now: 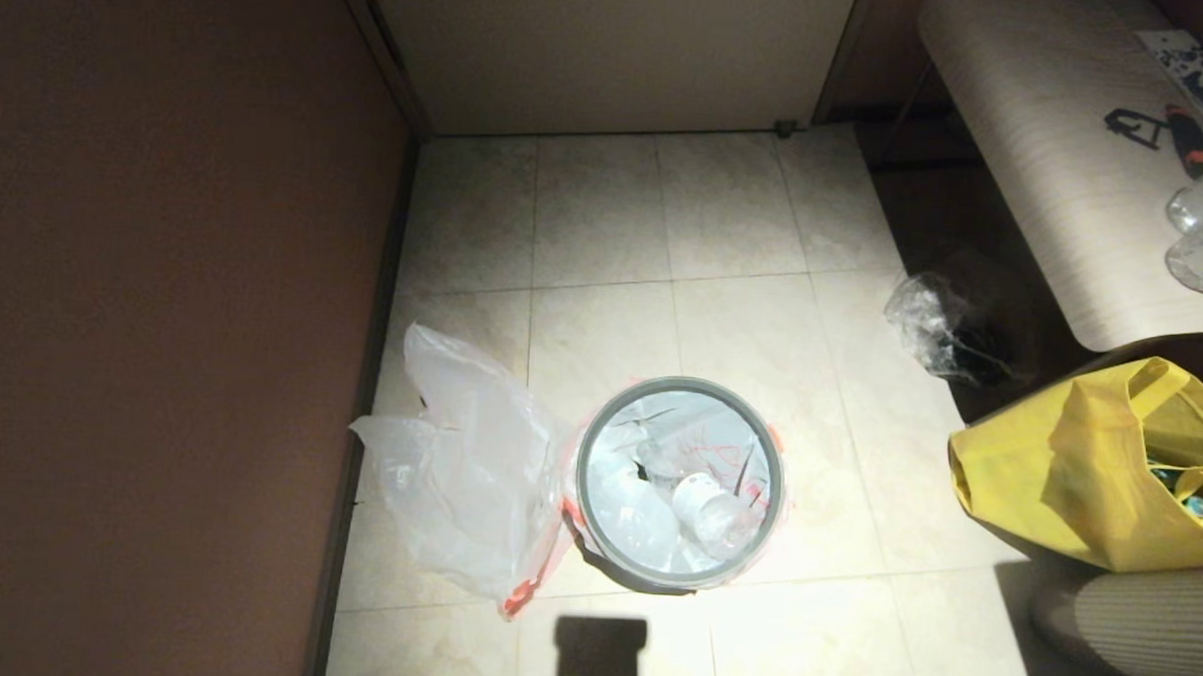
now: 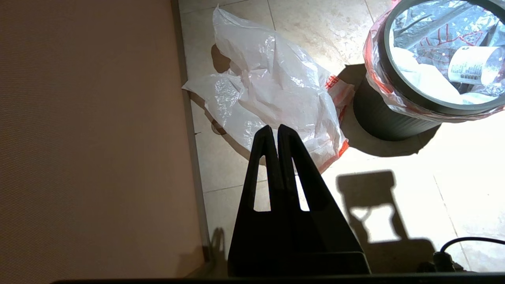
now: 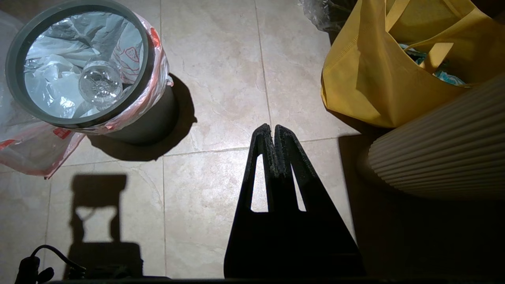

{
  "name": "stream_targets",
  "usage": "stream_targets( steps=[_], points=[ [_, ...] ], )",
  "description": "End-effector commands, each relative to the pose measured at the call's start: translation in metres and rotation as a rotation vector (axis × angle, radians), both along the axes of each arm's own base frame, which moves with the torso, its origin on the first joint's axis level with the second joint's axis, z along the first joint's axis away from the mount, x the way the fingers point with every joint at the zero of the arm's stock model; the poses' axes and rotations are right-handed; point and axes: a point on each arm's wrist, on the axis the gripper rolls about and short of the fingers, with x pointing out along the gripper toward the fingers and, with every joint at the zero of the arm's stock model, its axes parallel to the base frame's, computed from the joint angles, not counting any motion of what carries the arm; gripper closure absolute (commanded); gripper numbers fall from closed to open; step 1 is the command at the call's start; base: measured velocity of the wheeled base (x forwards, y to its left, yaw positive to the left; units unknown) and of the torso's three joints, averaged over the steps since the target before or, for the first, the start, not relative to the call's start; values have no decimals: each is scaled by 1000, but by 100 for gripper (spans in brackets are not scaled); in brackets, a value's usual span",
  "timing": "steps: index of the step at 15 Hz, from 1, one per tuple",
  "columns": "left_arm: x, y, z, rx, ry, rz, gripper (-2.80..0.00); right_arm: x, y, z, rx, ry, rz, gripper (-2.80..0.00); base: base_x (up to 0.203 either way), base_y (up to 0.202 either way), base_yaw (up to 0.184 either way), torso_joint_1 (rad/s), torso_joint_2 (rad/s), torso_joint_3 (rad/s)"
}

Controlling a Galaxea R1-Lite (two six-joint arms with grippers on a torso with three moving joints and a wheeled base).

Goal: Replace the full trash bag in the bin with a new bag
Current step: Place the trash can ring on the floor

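- Head view: the small round black plastic bin with its grey hoop rim [image 1: 773,454] stands on the pale tiled floor, and the full white trash bag with red-orange print [image 1: 723,452] is in place inside it, its edge folded out under the hoop. A clear plastic bottle [image 1: 708,510] and crumpled wrappings lie inside. Just beside the bin, towards the brown wall, the thin cloudy-white new bag with red-orange handle edges [image 1: 466,483] lies loose on the tiles, touching or nearly touching the bin's side. Neither arm shows here. A yellow fabric tote [image 1: 1067,474] sits well apart on the other side.
- Left wrist view: the left gripper [image 2: 275,132] hangs above the near edge of the new bag [image 2: 272,94], its two black fingers pressed tip to tip with nothing between them. The bin [image 2: 378,118] stands close by, the printed bag's edge [image 2: 373,47] draped over its wall.
- Right wrist view: the right gripper [image 3: 272,132] hovers over bare floor between the bin [image 3: 154,118] and the yellow tote [image 3: 367,79], fingers closed together and empty too.
- Progress, as I read it: nothing is done yet. The full bag has to come out from under the hoop, and the new one then needs lifting, opening and fitting. All of it lies ahead.
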Motion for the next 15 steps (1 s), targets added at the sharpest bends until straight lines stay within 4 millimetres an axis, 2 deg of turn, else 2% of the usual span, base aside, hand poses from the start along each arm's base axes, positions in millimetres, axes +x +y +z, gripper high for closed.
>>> stream_targets(
  steps=[1, 15],
  points=[
    [0, 0, 0, 1, 1, 0, 0, 0, 0, 0, 0, -1, 0, 0, 0, 0, 0, 0, 0, 0],
    [0, 0, 0, 1, 1, 0, 0, 0, 0, 0, 3, -1, 0, 0, 0, 0, 0, 0, 0, 0]
  ],
)
